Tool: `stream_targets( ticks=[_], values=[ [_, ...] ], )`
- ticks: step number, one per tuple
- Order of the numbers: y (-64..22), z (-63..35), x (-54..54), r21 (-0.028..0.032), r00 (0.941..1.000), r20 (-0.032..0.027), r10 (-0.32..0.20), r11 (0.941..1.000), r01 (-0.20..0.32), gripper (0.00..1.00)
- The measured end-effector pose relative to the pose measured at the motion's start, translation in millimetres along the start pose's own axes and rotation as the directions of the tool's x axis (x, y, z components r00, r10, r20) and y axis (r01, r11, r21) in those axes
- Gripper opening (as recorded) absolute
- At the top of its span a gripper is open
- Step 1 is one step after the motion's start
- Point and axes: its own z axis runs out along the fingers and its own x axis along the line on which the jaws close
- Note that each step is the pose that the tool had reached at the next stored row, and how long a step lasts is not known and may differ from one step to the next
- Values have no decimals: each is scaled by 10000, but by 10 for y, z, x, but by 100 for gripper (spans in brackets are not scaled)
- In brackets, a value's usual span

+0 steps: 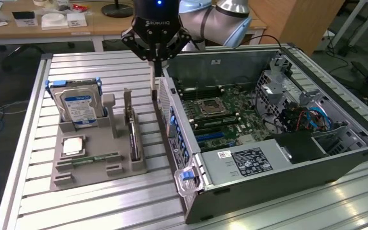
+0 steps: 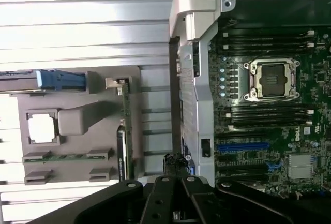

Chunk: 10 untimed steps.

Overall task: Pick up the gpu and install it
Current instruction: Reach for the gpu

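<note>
The black two-finger pincer [image 1: 153, 85] is clenched, its fingertips pressed together with nothing gripped. It hangs over the gap between a grey moulded parts tray [image 1: 94, 168] and the open black-and-silver computer case [image 1: 267, 184]. The gpu [image 1: 133, 134] – a thin green card with a dark face – stands on edge in a tray slot, below the pincer and off to the exterior view's left, apart from the fingertips. In the wrist view the gpu [image 2: 122, 146] lies just beside the pincer [image 2: 176, 164] – the case's motherboard is on the opposite side.

ROBOTIQ printed on end effector [image 1: 153, 85]; labels on hard drive [image 1: 78, 103], power supply [image 1: 251, 160] illegible.
</note>
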Motion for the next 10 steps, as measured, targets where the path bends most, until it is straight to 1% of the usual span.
stream_targets(
  ticks=[6,10],
  values=[
    [-16,2,222,-1,10000,8,0,10000,0,11],
    [-26,2,346,-1,10000,10,-1,10000,1,11]
  ],
)
